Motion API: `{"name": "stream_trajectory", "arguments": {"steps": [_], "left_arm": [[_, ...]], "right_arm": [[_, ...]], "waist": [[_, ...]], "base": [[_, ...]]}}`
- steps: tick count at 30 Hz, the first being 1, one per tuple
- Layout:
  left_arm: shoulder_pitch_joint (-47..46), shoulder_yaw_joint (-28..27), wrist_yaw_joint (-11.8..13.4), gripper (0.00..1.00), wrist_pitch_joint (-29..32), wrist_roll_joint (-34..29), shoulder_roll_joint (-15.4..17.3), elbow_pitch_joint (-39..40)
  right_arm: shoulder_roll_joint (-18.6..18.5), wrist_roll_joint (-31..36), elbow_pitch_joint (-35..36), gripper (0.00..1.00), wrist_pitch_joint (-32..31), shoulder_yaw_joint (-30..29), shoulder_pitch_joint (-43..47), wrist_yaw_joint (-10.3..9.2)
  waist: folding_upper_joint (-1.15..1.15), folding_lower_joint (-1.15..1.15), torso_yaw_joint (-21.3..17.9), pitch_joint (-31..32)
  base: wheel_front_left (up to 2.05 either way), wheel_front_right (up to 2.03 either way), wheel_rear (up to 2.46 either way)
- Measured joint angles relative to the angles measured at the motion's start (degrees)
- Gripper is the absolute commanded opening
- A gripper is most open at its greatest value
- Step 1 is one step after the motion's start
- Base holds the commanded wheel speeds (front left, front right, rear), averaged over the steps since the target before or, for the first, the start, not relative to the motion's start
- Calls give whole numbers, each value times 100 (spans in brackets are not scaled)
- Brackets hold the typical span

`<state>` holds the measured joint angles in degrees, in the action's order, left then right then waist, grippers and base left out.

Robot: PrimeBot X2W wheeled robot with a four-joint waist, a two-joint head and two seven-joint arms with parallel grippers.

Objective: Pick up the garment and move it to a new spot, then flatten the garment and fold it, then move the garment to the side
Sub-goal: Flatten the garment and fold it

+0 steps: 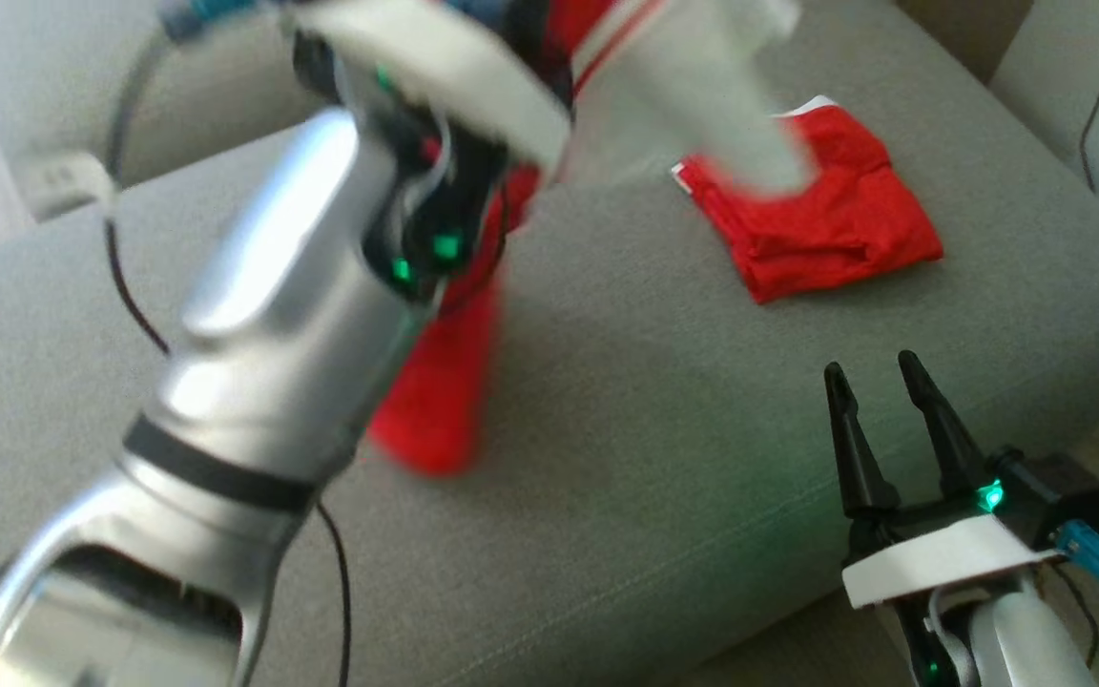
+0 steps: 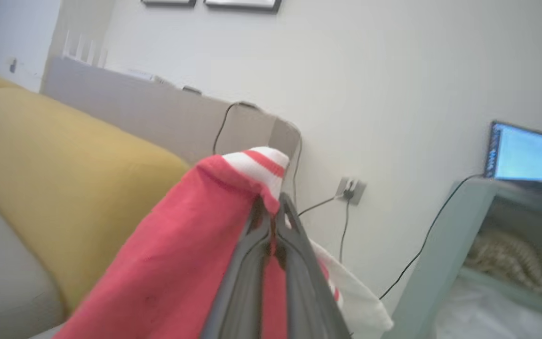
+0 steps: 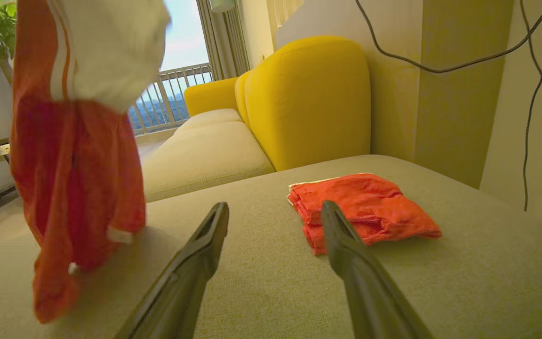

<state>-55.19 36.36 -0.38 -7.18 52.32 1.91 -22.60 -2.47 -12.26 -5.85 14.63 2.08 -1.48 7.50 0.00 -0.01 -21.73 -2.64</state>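
garment dangling (clamped), under left end effector

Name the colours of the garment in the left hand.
The hanging cloth garment: red with white panels and stripes, clearest in the right wrist view.

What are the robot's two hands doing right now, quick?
The left gripper is shut on the red and white garment, which hangs from it.
The right gripper is open and holds nothing.
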Motion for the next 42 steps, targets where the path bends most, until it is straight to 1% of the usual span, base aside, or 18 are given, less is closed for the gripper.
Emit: {"name": "stream_trajectory", "arguments": {"steps": [3, 4, 6, 8, 10, 13, 17, 21, 23, 24, 25, 26, 27, 28, 32, 37, 40, 42], "left_arm": [[-426, -109, 234, 0, -171, 537, -33, 94], [-426, -109, 234, 0, -171, 537, -33, 94], [-547, -268, 382, 0, -337, 757, -62, 104], [-542, -454, 545, 0, -410, 822, -63, 5], [-383, -568, 653, 0, -427, 887, 7, -131], [324, -715, 791, 0, -479, 965, 292, -254], [1719, -1071, 949, 0, -633, 1089, 719, -506], [2665, -1444, 922, 0, -687, 1121, 925, -781], [2774, -1647, 762, 0, -704, 1116, 944, -926], [2761, -1746, 695, 3, -704, 1058, 955, -985], [2690, -1993, 534, 22, -705, 869, 951, -1061], [2633, -2102, 465, 42, -706, 779, 943, -1111], [2584, -2218, 419, 82, -710, 698, 921, -1162], [2540, -2339, 380, 100, -711, 610, 895, -1216], [2523, -2807, 188, 100, -712, -51, 840, -1215], [2703, -3240, 192, 100, -713, -1379, 757, -661], [3045, -3537, 182, 100, -749, -2045, 547, -108], [3347, -3594, 127, 100, -751, -2413, 363, 174]], "right_arm": [[-1, 0, 0, 100, 0, -16, 33, 0], [-1, 0, 0, 100, 0, -16, 33, 0], [-1, 0, 0, 100, 0, -54, 114, 0], [0, 0, 0, 100, 0, -108, 185, 0], [-1, 0, 1, 100, 0, -156, 235, 0], [-1, 1, 19, 100, 0, -169, 237, 0], [0, 22, 30, 100, 0, -216, 244, 0], [1, 133, 30, 100, 0, -258, 270, 0], [0, 188, 27, 100, 0, -267, 266, 0], [0, 219, 20, 100, 0, -248, 261, 0], [1, 250, -24, 100, 0, -196, 240, 0], [1, 270, -60, 100, 0, -169, 213, 0], [1, 270, -101, 100, 0, -142, 182, 0], [1, 270, -152, 100, 0, -105, 146, 0], [1, 237, -493, 100, 0, 53, -35, 0], [0, 157, -925, 100, 0, 177, -324, 0], [-2, 55, -1243, 100, 0, 158, -580, 0], [-2, 33, -1512, 100, 0, 133, -743, 0]], "waist": [[0, 0, -39, 120], [0, 0, -39, 120], [0, 0, -19, 168], [0, 0, 30, 190], [0, 0, 87, 210], [0, 0, 180, 212], [0, 1, 329, 121], [0, 1, 505, -69], [0, 1, 606, -179], [0, 1, 656, -236], [0, 1, 745, -352], [0, 1, 791, -406], [0, 1, 835, -453], [0, 1, 877, -500], [0, 2, 1006, -655], [0, 1, 1142, -771], [0, 1, 1248, -806], [0, 1, 1335, -815]], "base": [[0, 0, 0], [0, 0, 0], [0, 0, 0], [0, 0, 0], [0, 0, 0], [0, 0, 0], [0, 0, 0], [0, 0, 0], [0, 0, 0], [0, 0, 0], [0, 0, 0], [0, 0, 0], [0, 0, 0], [0, 0, 0], [0, 0, 0], [0, 0, 0], [0, 0, 0], [0, 0, 0]]}}
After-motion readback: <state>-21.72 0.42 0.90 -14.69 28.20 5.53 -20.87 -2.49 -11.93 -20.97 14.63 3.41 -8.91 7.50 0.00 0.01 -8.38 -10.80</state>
